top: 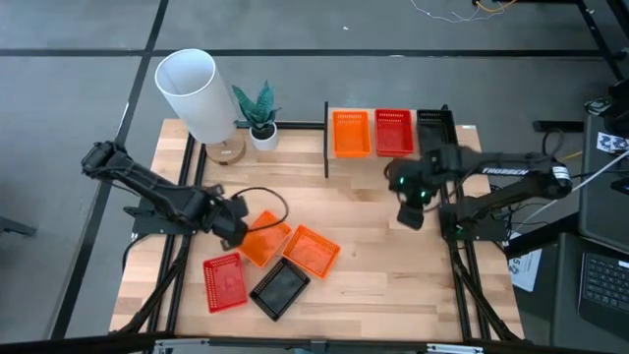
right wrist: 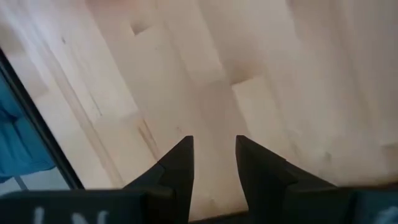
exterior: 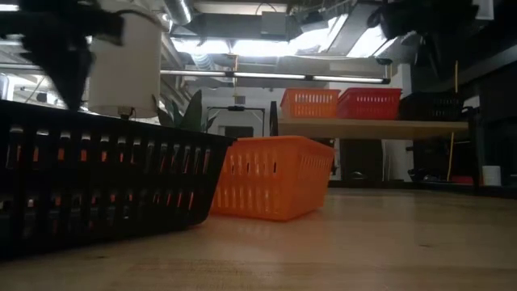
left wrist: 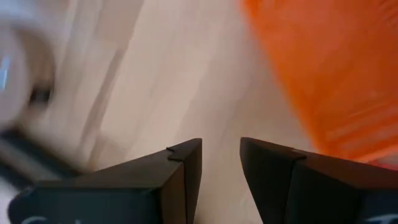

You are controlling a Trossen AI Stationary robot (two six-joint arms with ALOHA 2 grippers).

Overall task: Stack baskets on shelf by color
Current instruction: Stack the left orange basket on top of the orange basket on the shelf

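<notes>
Baskets of perforated plastic occupy two zones: orange (top: pixel 350 134), red (top: pixel 393 132) and black (top: pixel 435 125) stacks on the raised light-wood shelf (top: pixel 469 135); two orange (top: pixel 313 250), one red (top: pixel 225 281) and one black (top: pixel 279 289) lie on the wooden tabletop (top: pixel 383 275). Left gripper (left wrist: pixel 221 163), fingers parted and holding nothing, is beside an orange basket (left wrist: pixel 336 68). Right gripper (right wrist: pixel 213 158), fingers parted and empty, hangs over bare tabletop.

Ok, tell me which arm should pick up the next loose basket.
Left. The left gripper hangs, jaws slightly apart and empty, right beside the loose orange basket at the pile near the table's front. The right gripper is over bare wood below the shelf, farther from it.
</notes>
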